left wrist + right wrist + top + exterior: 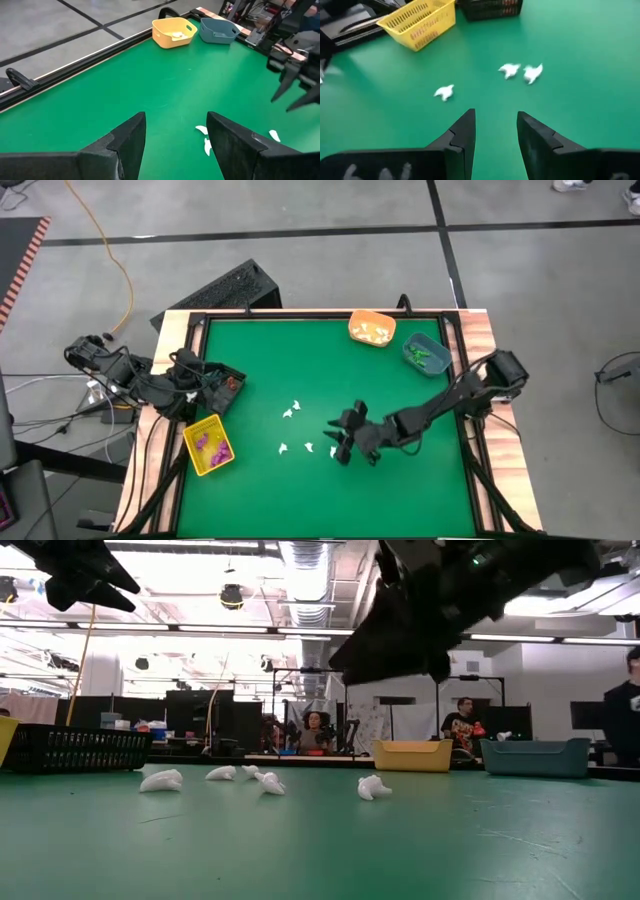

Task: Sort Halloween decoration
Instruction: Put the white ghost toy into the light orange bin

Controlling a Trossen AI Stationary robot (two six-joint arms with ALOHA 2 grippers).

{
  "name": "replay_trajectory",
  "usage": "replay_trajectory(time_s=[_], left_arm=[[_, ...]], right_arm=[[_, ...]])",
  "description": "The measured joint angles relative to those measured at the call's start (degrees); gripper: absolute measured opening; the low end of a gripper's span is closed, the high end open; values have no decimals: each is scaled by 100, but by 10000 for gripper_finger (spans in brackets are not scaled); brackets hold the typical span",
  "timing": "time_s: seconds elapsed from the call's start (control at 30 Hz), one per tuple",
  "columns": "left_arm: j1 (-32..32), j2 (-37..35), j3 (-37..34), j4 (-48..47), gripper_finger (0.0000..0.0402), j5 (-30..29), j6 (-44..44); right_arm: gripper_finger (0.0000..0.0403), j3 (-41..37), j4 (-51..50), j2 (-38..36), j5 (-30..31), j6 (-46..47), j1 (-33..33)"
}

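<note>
The right pincer (337, 442) hangs above the middle of the green counter (380, 490), its jaws apart and nothing between them. Just beside its tips lies one white trinket (333, 450); two more white trinkets lie a little to its left, one (309, 447) near and another (283, 448) farther left. A pair of white trinkets (291, 412) lies farther back and to the left. In the right wrist view three of these white pieces (444, 92) lie ahead of the dark fingers (464, 131).

The left pincer (175, 134) waits over the counter's left edge, jaws wide apart and empty, beside the black bin (225, 388). Near that arm, the yellow bin (193, 453) holds purple trinkets (213, 447). At the far right, the orange bin (371, 317) holds white trinkets (375, 332), and the blue bin (412, 358) next to it holds green trinkets (428, 358). People sit in the room beyond the counter.
</note>
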Motion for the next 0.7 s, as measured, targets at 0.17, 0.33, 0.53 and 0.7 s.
replay_trajectory(time_s=[0.17, 0.33, 0.53, 0.7], left_arm=[[-1, 1, 0, -27, 199, 0, -4], [1, 2, 0, -98, 199, 4, -94], [-1, 2, 0, -98, 199, 5, -149], [0, 1, 0, -95, 199, 7, -151]], right_arm=[[134, 2, 572, 806, 205, 729, 354], [129, 10, 927, 1519, 258, 1508, 589], [127, 39, 984, 2149, 579, 2228, 835], [127, 75, 895, 2497, 603, 2328, 967]])
